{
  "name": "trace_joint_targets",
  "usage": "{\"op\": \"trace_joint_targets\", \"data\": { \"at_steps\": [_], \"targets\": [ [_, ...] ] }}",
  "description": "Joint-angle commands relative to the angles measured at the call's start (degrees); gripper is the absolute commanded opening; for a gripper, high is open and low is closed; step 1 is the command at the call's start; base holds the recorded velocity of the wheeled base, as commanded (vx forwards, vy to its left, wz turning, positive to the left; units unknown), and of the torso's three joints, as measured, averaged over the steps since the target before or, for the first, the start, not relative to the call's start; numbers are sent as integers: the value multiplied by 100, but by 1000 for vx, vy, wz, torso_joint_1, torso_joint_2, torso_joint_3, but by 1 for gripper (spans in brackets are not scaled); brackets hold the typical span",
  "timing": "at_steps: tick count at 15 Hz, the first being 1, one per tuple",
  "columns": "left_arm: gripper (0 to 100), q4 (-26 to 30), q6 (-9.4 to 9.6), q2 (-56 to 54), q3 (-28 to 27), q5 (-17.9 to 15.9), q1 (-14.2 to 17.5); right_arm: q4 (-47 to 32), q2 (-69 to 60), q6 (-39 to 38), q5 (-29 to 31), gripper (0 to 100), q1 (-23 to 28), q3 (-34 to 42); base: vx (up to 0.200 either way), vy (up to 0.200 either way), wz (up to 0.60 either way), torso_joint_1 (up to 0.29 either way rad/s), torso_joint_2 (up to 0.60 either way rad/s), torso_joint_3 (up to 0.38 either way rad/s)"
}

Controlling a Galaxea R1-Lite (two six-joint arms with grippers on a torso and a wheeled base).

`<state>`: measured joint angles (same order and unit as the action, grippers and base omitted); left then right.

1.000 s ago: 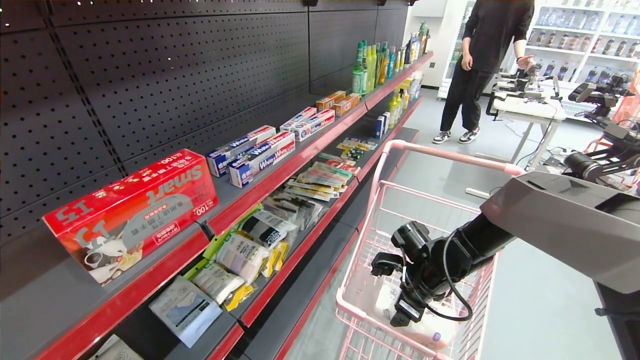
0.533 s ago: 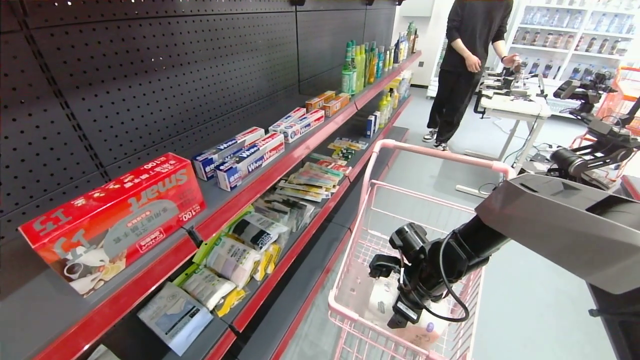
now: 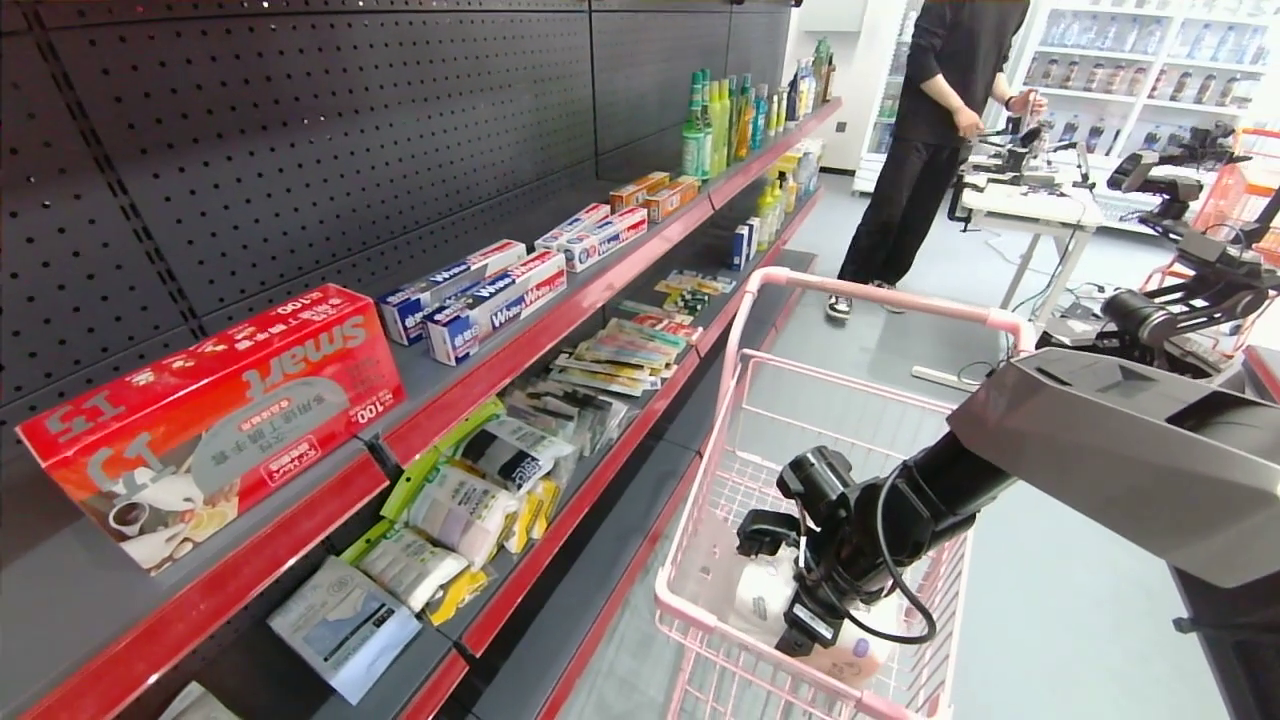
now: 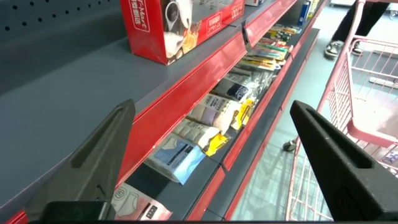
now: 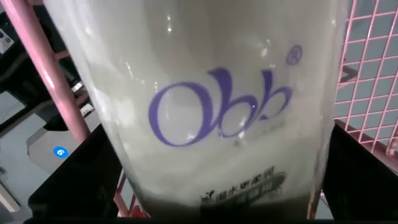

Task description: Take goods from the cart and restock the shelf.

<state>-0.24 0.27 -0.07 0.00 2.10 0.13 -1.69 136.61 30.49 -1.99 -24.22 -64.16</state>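
White pack [image 3: 757, 598] was found low inside the pink cart [image 3: 862, 297], in the near corner on the shelf side. It was between the open fingers of the right gripper [image 3: 800, 615], which was angled down into the basket. In the right wrist view the pack was seen between the open dark fingers [image 5: 59, 186], with pink cart wire behind it.

Left gripper [image 4: 211, 112] was seen spread wide with nothing between its fingers. It was held out in front of the shelf [image 3: 560, 335], level with the red edge of the upper board.

A big red box [image 3: 215, 410] was noted on the upper board, near end. Blue-and-white long boxes [image 3: 490, 295] were lined up beyond it, then orange boxes [image 3: 655, 195], then green and yellow bottles [image 3: 715, 120] at the far end. Soft packets [image 3: 465, 505] and flat cards [image 3: 620, 355] were laid out on the lower board. The cart was parked just beside the shelf, handle at the far end.
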Motion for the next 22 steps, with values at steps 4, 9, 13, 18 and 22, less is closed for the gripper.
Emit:
{"op": "trace_joint_targets", "data": {
  "at_steps": [4,9,13,18,22],
  "targets": [
    [100,-2,0,7,0,1,4,-6,15,1,-30,100,-171,-123,0,0,0,0,0,0],
    [100,-2,0,7,0,1,4,-235,85,1,5,100,-399,-475,0,0,0,0,0,0],
    [100,-2,0,7,0,1,4,-850,85,1,14,100,-399,-765,0,0,0,0,0,0],
    [100,-2,0,7,0,1,4,-762,94,10,251,100,-443,-659,0,0,0,0,0,0],
    [100,-2,0,7,0,1,4,-683,85,10,374,100,-496,-571,0,0,0,0,0,0]
  ]
}}
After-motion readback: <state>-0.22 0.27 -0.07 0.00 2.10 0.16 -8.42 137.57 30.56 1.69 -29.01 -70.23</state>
